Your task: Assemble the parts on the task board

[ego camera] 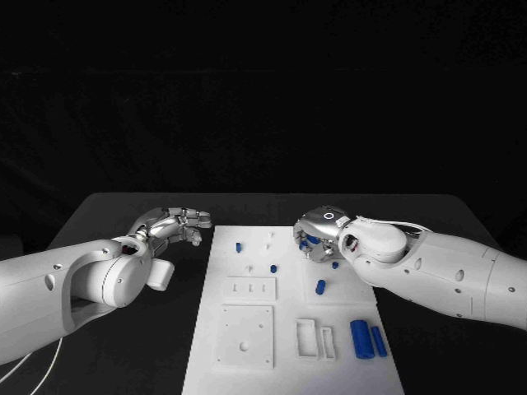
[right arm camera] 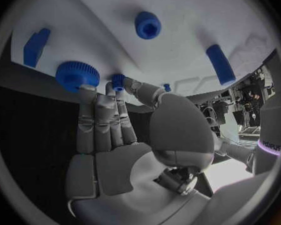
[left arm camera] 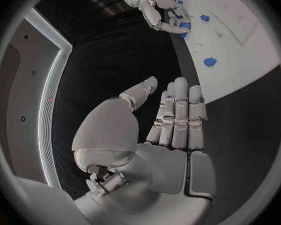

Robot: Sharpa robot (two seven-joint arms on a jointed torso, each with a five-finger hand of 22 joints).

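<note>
Black bench carries the white task board (ego camera: 290, 329). Right hand (ego camera: 319, 236) hovers at the board's right edge, fingertips pinching a small blue gear (right arm camera: 118, 80). Left hand (ego camera: 174, 225) beside the board, fingers straight, holds nothing.

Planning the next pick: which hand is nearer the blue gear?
Right. The right hand has its fingertips at the blue gear; the left hand rests off the task board's other side.

A robotics lab or test cell: a black tabletop (ego camera: 133, 206) against black backdrop, carrying a white task board (ego camera: 290, 362) with small blue parts (ego camera: 361, 337). Two white arms (ego camera: 50, 288) reach in, and the right wrist view catches cluttered equipment (right arm camera: 250, 97) beyond the board.
</note>
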